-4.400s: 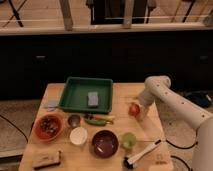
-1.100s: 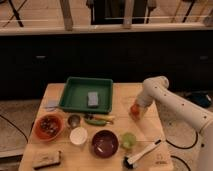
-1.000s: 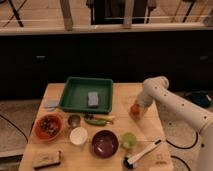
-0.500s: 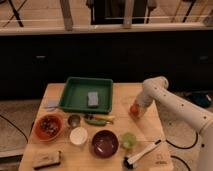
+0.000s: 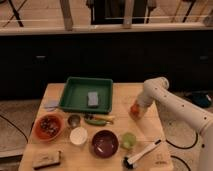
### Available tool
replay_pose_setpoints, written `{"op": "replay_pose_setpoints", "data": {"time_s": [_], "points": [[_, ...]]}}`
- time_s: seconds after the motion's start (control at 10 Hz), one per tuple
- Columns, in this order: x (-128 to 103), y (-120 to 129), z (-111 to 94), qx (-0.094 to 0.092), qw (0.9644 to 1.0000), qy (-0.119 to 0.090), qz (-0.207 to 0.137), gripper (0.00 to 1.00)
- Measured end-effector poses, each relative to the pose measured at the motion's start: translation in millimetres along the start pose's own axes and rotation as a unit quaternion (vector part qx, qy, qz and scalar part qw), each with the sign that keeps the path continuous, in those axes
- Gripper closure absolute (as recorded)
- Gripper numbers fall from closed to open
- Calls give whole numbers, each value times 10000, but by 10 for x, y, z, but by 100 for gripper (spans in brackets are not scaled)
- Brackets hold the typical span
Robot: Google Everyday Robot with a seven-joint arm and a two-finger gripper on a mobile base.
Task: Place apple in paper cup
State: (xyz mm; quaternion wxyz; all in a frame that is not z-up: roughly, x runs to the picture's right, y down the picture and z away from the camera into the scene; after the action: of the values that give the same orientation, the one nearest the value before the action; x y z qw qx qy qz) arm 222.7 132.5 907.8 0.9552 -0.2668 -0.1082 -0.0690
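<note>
Now the gripper (image 5: 136,111) is down at the right side of the wooden table (image 5: 122,97), right over the apple (image 5: 134,108), with the white arm (image 5: 167,97) bending in from the right edge. Whether it actually has a hold on the fruit, I cannot tell. Over in the front row the white cup (image 5: 78,135) sits between the orange bowl (image 5: 48,127) and the maroon bowl (image 5: 105,143), well apart from the apple, with a green cup (image 5: 128,140) just right of the maroon bowl.
</note>
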Motion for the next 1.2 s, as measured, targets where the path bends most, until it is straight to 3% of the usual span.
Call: {"op": "replay_pose_setpoints", "data": {"time_s": [1.0, 1.2], "points": [[73, -14, -11, 160, 9998, 42, 90, 98], [94, -23, -25, 181, 9997, 43, 127, 95]]}}
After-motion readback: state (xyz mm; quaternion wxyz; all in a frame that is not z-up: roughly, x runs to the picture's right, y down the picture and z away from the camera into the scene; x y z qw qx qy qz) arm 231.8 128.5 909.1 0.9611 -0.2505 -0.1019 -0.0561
